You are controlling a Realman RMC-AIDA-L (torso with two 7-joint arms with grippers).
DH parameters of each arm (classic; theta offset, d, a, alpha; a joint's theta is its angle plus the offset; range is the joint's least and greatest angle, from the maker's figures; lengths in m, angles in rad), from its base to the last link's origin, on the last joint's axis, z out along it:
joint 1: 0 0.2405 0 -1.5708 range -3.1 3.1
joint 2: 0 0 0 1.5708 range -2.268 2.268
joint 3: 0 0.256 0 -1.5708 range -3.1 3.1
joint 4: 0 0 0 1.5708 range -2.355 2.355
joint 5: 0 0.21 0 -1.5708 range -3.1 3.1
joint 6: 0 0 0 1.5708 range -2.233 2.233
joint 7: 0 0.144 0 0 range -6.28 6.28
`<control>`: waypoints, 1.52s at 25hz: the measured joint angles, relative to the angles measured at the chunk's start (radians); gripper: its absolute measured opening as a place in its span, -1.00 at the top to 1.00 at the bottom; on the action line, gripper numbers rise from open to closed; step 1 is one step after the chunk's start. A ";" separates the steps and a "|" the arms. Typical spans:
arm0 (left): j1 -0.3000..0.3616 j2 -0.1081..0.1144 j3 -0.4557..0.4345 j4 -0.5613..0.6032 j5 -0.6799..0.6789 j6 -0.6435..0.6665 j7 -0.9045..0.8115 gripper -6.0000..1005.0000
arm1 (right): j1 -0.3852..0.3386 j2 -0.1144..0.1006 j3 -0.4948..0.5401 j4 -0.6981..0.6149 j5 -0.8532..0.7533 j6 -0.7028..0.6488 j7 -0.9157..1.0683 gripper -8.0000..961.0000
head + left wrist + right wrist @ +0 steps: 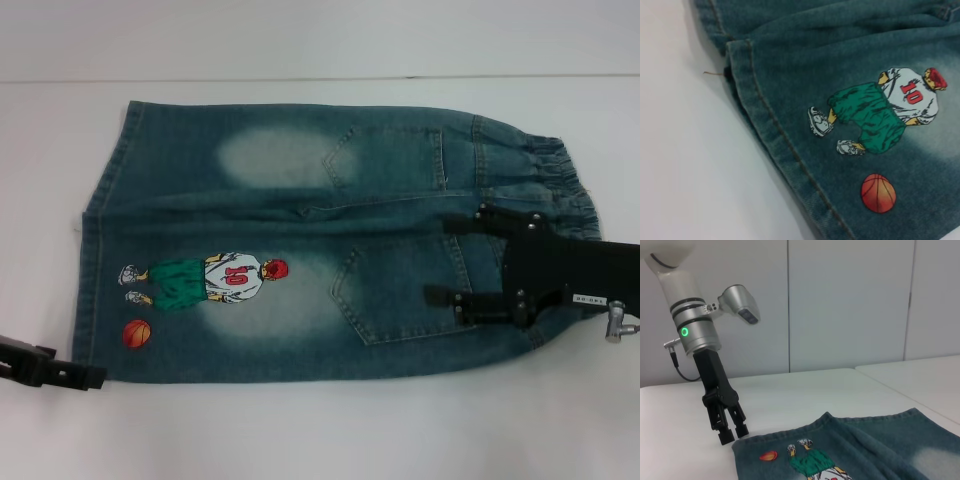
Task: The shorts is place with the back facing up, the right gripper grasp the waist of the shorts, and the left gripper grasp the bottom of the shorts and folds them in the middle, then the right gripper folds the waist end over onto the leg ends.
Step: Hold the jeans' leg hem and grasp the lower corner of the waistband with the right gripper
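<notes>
Bright, even light; soft, faint shadows.

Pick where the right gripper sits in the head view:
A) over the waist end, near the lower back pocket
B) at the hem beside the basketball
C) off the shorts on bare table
A: the right gripper lies over the shorts by the waist of the shorts.

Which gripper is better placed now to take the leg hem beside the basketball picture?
The left gripper: it hangs right at the hem corner of the shorts near the basketball. The right gripper is over the waist end.
</notes>
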 joint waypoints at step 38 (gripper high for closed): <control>-0.042 0.003 0.044 -0.008 -0.005 0.021 -0.043 -0.29 | -0.008 0.001 0.003 0.000 0.005 0.010 0.000 -0.90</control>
